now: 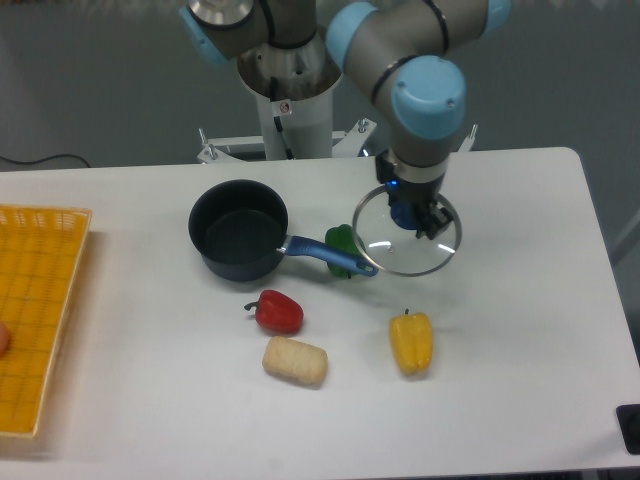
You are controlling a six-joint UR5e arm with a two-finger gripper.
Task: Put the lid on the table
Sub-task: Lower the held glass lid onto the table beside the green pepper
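Yellow-orange mesh tray at the far left edge of the white table; a small reddish-pink object shows at the frame's border inside the tray, too cut off to identify, and the rest of the visible mesh floor carries nothing. To the right, near the table's middle, stands a dark saucepan, upright and uncovered, its interior showing only the dark bottom. Its blue handle points right and slightly toward the viewer. A green pepper lies just behind the handle's outer end, partly hidden by it. In front of the saucepan lie a red pepper and, just beside it on the near side, a pale bread-like roll. Further right a yellow pepper rests on the tabletop, apart from the other items.

Above and behind the yellow pepper is the lid, a transparent glass disc with a thin metal rim, held roughly level over the tabletop to the right of the saucepan; its left rim overlaps the end of the blue handle as seen from this camera. The lid is clear of the table. The gripper, pointing straight down from the arm, is closed around the blue knob at the lid's centre. A dark object sits at the table's near right corner, cut by the frame.
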